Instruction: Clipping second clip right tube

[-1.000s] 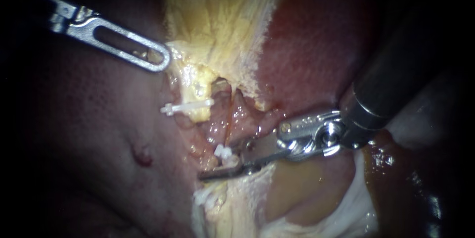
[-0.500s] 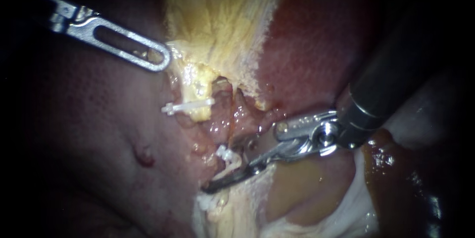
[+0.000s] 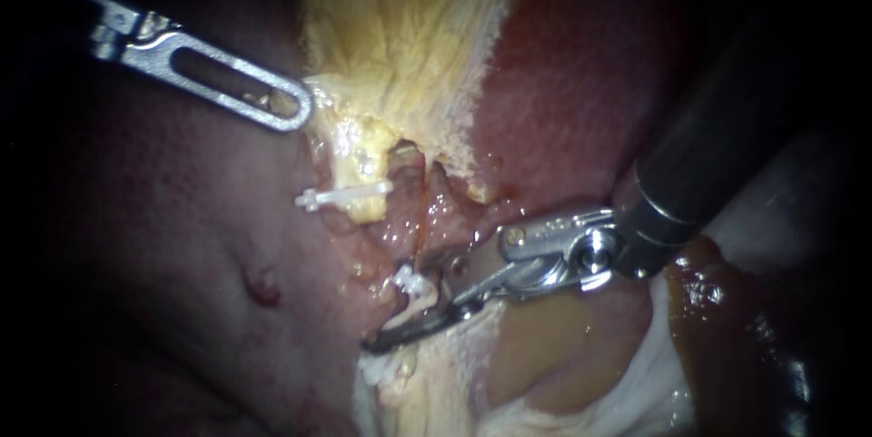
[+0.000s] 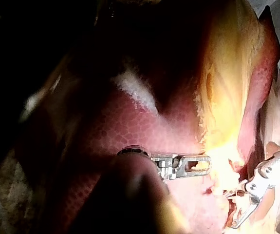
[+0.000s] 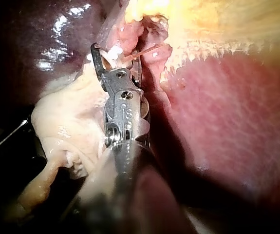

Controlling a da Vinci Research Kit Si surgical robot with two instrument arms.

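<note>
My right instrument reaches in from the upper right. Its jaws hold a white clip around a thin reddish tube below the yellow tissue. In the right wrist view the same jaws sit at the tube with the white clip at their tip. Another white clip lies across tissue higher up. A third white clip shows just below the jaws. My left instrument, with slotted jaws, is shut on the edge of the yellow gallbladder tissue and holds it up; its jaws grip the same edge in the left wrist view.
Dark red liver fills the right of the endoscope view behind my right shaft. Pale pink tissue lies to the left. Tan and white tissue sits under the right instrument's wrist.
My right instrument has stayed almost in place at the tube. Its lower jaw tip has dipped and the clip sits deeper around the tube. The left instrument has held still.
</note>
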